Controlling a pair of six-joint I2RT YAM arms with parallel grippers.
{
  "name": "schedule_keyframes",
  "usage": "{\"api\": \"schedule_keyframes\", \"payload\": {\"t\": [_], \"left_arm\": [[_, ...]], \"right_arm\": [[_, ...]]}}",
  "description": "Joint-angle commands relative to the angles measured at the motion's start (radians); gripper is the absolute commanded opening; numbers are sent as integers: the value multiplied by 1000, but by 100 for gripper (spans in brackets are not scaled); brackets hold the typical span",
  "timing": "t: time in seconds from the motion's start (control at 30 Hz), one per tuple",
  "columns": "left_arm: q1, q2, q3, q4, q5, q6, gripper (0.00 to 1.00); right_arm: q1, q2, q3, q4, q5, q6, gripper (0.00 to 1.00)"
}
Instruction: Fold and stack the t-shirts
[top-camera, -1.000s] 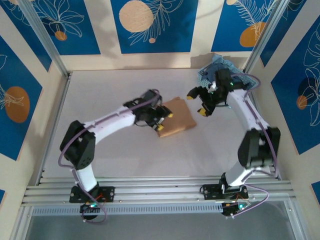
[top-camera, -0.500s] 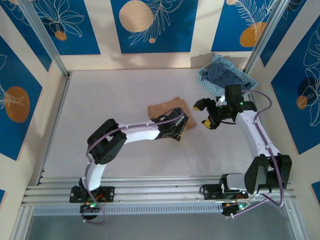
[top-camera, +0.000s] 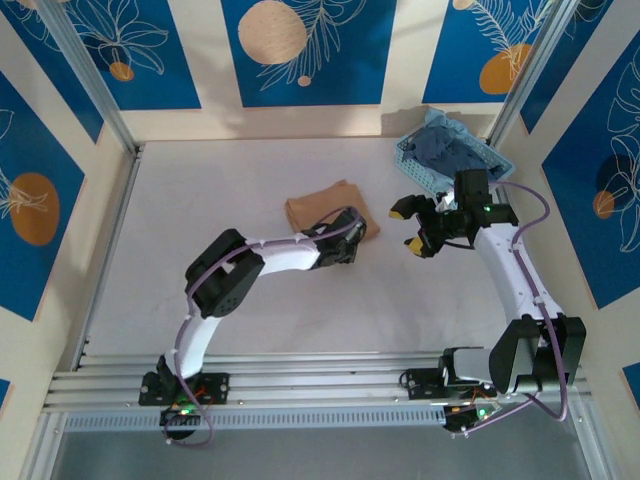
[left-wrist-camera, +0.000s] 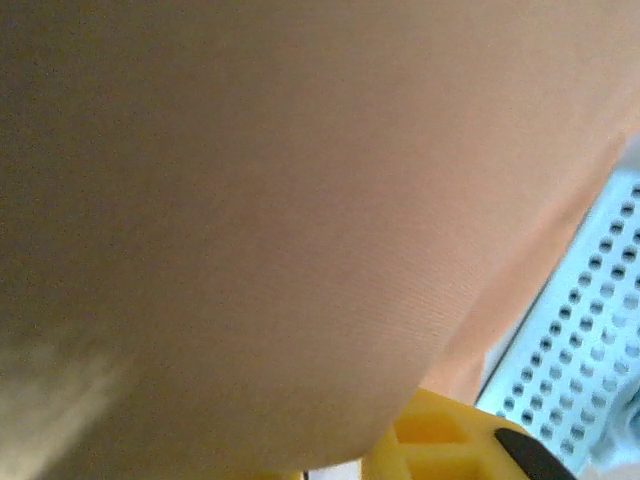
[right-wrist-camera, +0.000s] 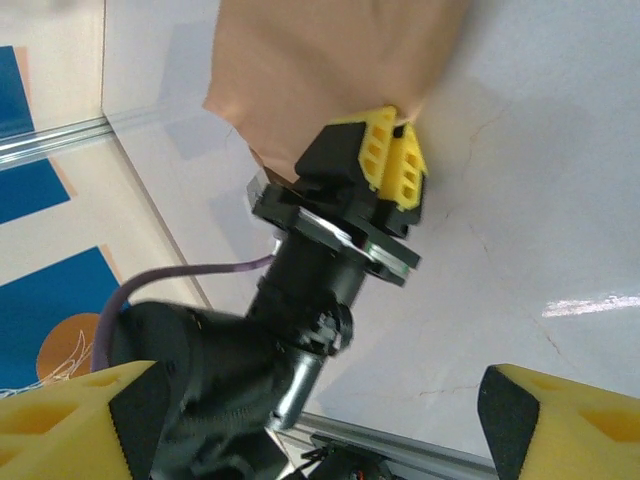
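The tan-orange t-shirt (top-camera: 318, 210) lies folded in a small bundle at mid-table. My left gripper (top-camera: 354, 238) is at its near right edge, and the right wrist view shows those yellow jaws (right-wrist-camera: 398, 140) shut on the tan cloth (right-wrist-camera: 320, 70). In the left wrist view, tan cloth (left-wrist-camera: 280, 200) hangs close over the lens beside one yellow finger (left-wrist-camera: 440, 445). The slate-blue t-shirt (top-camera: 450, 148) sits crumpled in the light blue basket (top-camera: 412, 168). My right gripper (top-camera: 411, 225) hovers open to the right of the tan shirt, with nothing between its fingers (right-wrist-camera: 570, 425).
The basket stands at the back right, against the right wall post (top-camera: 520, 90). The white tabletop (top-camera: 200, 190) stretches to the left and front. An aluminium rail (top-camera: 320, 380) runs along the near edge by the arm bases.
The left gripper closed on the tan shirt's edge, and the shirt shifted left and back. The right gripper came away from the basket and now holds still, open.
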Motion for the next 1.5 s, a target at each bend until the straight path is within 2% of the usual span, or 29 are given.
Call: {"api": "schedule_keyframes", "payload": {"t": [0.0,0.17,0.43,0.57,0.73,0.8,0.83,1.0,1.2,1.37,1.47], "left_arm": [[71,-26,-61,-44,-34,-329,16],[205,-94,-180,-34,-24,-229,15],[486,-149,-316,32,49,7,15],[660,-145,-282,-14,182,278,15],[839,-124,-225,-88,288,534,16],[899,-86,-156,-111,362,656,16],[927,-62,-103,-174,396,718,17],[1004,-25,53,-395,401,945,23],[1050,-24,200,-646,269,1158,27],[1066,-22,229,-638,304,1218,34],[1063,-23,287,-698,258,1261,36]], "right_arm": [[-4,-15,21,-18,-3,18,82],[-2,-15,15,-20,2,25,82],[4,-21,1,-16,11,37,81],[9,-23,1,-18,17,36,81],[19,-22,-6,-10,25,40,81],[25,-19,-11,0,25,44,81],[31,-15,-11,3,28,46,81],[61,14,-5,27,31,58,81],[103,54,14,49,34,65,81],[124,76,30,56,31,58,81],[137,84,43,56,36,49,81]]}}
